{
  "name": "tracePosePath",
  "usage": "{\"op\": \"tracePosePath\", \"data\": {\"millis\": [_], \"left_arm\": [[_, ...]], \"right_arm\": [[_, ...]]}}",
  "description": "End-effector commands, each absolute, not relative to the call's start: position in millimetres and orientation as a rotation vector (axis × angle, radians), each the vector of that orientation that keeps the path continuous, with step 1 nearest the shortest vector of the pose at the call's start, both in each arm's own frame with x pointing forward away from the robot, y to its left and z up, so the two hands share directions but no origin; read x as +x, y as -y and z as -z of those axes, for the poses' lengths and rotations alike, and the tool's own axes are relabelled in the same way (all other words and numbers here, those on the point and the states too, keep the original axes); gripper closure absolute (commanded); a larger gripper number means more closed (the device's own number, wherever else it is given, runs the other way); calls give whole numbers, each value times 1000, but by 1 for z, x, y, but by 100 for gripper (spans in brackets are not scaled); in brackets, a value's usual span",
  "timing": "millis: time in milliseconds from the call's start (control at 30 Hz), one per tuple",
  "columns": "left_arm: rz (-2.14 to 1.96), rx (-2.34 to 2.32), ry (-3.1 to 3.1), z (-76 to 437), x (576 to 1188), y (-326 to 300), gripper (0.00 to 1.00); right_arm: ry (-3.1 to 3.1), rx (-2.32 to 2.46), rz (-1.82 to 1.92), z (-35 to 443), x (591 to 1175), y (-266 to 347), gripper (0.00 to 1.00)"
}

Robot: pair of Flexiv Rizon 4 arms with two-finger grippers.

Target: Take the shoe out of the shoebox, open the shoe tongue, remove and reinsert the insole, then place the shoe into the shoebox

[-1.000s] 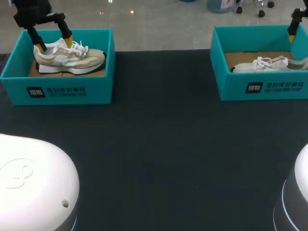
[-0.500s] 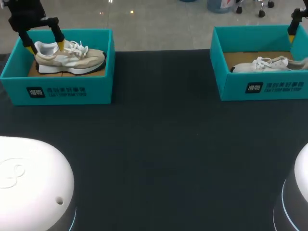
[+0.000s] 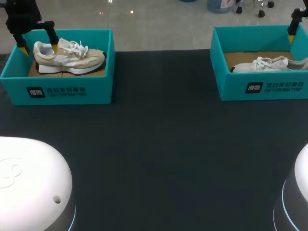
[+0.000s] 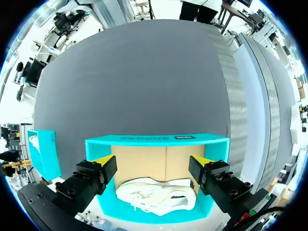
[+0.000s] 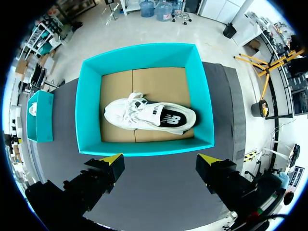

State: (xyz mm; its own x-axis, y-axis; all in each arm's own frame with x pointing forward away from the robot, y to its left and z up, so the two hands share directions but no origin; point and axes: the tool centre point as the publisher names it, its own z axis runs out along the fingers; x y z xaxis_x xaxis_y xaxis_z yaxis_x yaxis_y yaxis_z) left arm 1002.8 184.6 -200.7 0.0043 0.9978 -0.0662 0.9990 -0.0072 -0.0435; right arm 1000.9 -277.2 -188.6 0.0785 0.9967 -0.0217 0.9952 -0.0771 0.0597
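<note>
A beige and white sneaker (image 3: 72, 58) lies on its sole in the left teal shoebox (image 3: 57, 91), toe pointing right. My left gripper (image 3: 37, 47) hangs open over the heel end, touching nothing. In the left wrist view the sneaker (image 4: 154, 199) sits below and between the spread fingers of that gripper (image 4: 151, 163), inside the shoebox (image 4: 156, 140). A white shoe (image 3: 267, 63) lies in the right teal shoebox (image 3: 262, 86). My right gripper (image 5: 160, 159) stands open, high above that shoebox (image 5: 144, 147) and its white shoe (image 5: 149, 115). In the head view only one fingertip of the right gripper (image 3: 291, 34) shows.
The dark table (image 3: 163, 144) stretches between the two boxes and toward the front. The white bases of my arms (image 3: 29, 183) rise at the front corners. The left shoebox (image 5: 38, 118) also shows far off beside the right gripper.
My left gripper has moved left along the sneaker, from over its laces to over its heel, still open. The right arm has not moved.
</note>
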Motion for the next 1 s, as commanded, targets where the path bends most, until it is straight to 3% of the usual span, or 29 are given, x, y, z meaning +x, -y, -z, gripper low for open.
{"op": "tracePosePath", "data": {"millis": [33,367,1000], "left_arm": [[-39,2203,-2302,212,1014,-198,0],[-157,2179,-2416,240,1051,-251,0],[-170,2207,-2309,265,1122,-284,0]], "right_arm": [[-2093,2263,-40,189,1001,278,0],[-2093,2263,-40,189,1001,278,0],[-2093,2263,-40,189,1001,278,0]]}}
